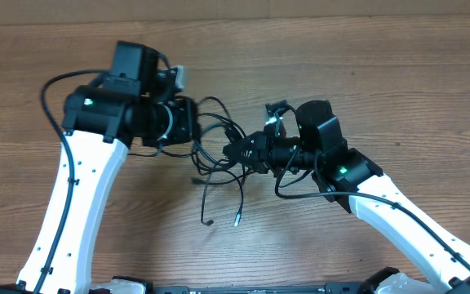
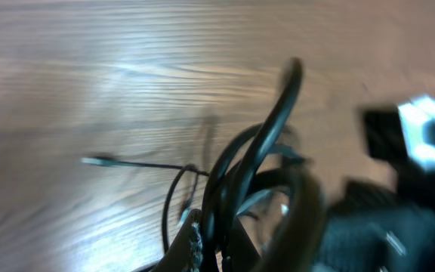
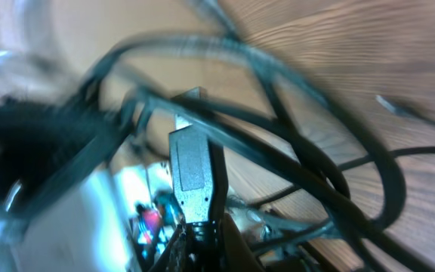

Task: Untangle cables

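A tangle of thin black cables [image 1: 215,137] hangs between my two grippers over the middle of the table. The left gripper [image 1: 200,128] reaches in from the left. In the left wrist view, my left gripper [image 2: 216,253] is shut on several black strands [image 2: 259,151] that loop upward. From the right, my right gripper [image 1: 229,151] meets the tangle. Up close, the right gripper [image 3: 202,240] is shut on a black plug [image 3: 191,170], with loops of cable [image 3: 338,177] around it. Two loose ends [image 1: 237,219] trail toward the front edge, ending in small plugs.
The wooden table [image 1: 382,65] stretches around both arms. The two grippers are very close, a few centimetres apart. A thin plug end [image 2: 97,160] hangs above the wood in the left wrist view. The right arm's thicker black wire [image 1: 300,194] curves under its wrist.
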`<state>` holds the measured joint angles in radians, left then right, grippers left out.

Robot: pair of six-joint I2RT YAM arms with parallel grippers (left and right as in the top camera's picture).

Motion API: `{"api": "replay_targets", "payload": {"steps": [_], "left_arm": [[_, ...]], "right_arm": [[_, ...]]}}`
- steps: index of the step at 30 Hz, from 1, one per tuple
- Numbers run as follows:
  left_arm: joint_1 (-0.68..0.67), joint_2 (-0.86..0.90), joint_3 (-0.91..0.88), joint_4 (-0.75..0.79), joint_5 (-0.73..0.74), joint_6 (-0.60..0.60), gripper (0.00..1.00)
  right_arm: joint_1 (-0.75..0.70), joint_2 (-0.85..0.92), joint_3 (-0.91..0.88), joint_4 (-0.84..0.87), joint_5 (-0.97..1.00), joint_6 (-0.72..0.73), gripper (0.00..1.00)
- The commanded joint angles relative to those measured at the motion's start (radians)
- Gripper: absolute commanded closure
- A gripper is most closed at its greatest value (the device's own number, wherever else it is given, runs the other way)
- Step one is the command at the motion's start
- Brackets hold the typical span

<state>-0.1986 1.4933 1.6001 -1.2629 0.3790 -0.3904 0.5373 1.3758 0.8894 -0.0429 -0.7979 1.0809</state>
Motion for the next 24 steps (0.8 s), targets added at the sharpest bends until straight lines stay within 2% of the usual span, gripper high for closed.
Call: {"api": "replay_targets", "payload": {"steps": [1,7,11,16,18,21,24], "left_arm": [[0.060,-0.009,0.016,0.011,-0.150,-0.183,0.96],[0.087,-0.008,0.016,0.049,-0.151,-0.323,0.95],[0.087,-0.008,0.016,0.061,-0.151,-0.428,0.96],[0.088,-0.008,0.016,0.084,-0.150,-0.650,0.95],[0.088,-0.008,0.016,0.118,-0.138,-0.689,0.93],[0.088,-0.008,0.016,0.173,-0.084,-0.642,0.93],[0.086,-0.008,0.016,0.210,-0.035,-0.443,0.95]], "right_arm": [[-0.003,-0.055,0.009,0.030,-0.204,-0.235,0.96],[0.000,-0.058,0.009,0.053,-0.457,-0.410,0.96],[0.006,-0.057,0.009,0.033,-0.463,-0.409,0.96],[0.019,-0.057,0.009,-0.040,-0.432,-0.408,0.96],[0.024,-0.057,0.009,-0.122,-0.377,-0.409,0.90],[0.025,-0.057,0.009,-0.278,-0.236,-0.409,0.79],[0.024,-0.057,0.009,-0.390,-0.062,-0.409,0.74]]}}
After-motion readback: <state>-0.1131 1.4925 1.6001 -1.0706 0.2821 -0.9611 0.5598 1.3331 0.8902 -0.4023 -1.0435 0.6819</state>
